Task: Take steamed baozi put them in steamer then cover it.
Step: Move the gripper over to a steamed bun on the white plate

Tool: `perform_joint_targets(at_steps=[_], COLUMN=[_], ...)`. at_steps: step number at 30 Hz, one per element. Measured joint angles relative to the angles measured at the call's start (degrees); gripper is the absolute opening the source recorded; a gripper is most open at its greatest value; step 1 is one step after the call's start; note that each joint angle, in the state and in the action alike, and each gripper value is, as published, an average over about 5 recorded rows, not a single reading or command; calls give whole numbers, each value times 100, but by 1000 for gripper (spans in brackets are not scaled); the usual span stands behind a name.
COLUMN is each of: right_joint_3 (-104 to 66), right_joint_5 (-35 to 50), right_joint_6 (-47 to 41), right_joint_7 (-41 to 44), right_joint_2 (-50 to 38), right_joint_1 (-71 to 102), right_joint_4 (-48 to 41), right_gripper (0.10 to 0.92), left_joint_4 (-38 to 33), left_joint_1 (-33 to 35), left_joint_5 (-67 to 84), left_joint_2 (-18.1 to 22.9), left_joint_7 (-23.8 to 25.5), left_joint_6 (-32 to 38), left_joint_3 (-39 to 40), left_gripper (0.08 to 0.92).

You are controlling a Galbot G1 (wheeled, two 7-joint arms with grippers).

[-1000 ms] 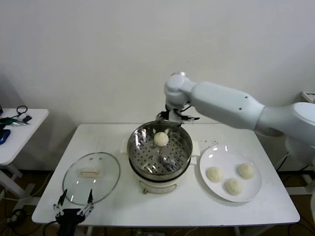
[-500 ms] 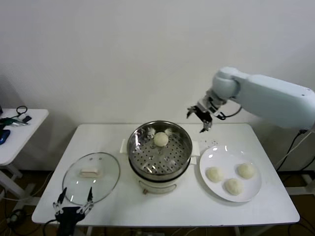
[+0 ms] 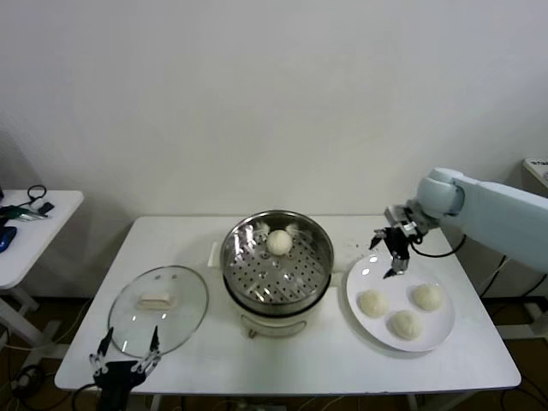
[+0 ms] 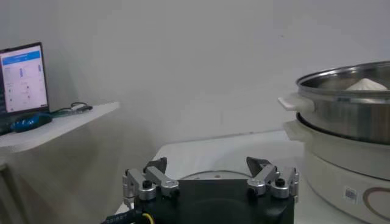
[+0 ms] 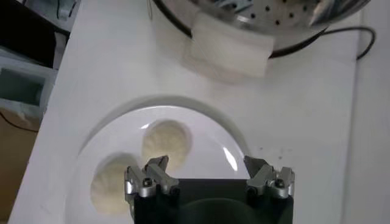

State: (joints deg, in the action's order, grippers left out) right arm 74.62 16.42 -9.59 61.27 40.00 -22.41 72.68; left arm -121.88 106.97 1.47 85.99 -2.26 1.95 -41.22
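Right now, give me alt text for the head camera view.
The open right claw hovers over a white plate holding three baozi; one baozi sits in the uncovered steamer. The glass lid lies on the table, the open left claw beside it.

On the counter (image 3: 325, 364) in front of you, the steamer (image 3: 277, 261) sits in the middle, with 1 baozi (image 3: 279, 242) inside it toward the back. To its left lies the cover (image 3: 159, 309), flat on the counter near the front edge. To its right is the plate (image 3: 438, 336), carrying 3 baozi (image 3: 406, 324) apart from one another. Your right tool (image 3: 390, 253) hangs above the plate's back-left rim. Your left tool (image 3: 125, 358) hangs well above the counter's front-left edge, just before the cover. A side table (image 3: 38, 231) stands well off to the left.
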Motion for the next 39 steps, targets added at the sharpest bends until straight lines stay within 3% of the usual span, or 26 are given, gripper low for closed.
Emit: perform_joint_targets(at_steps=[30, 39], right_joint_3=[-535, -531], right_joint_5=[-480, -490], right_joint_6=[-21, 22], right_joint_7=[-169, -75], right_joint_2=[514, 541], right_joint_1=[1259, 1301], right_joint_4=[-730, -792], right_gripper=[822, 754], left_joint_4=[83, 98], left_joint_1=[83, 93], left_joint_5=[22, 25], left_joint_2=[-4, -3], left_joint_7=[-5, -7], left_joint_6=[88, 102], left_joint_3=[-15, -32], left_gripper=[823, 823])
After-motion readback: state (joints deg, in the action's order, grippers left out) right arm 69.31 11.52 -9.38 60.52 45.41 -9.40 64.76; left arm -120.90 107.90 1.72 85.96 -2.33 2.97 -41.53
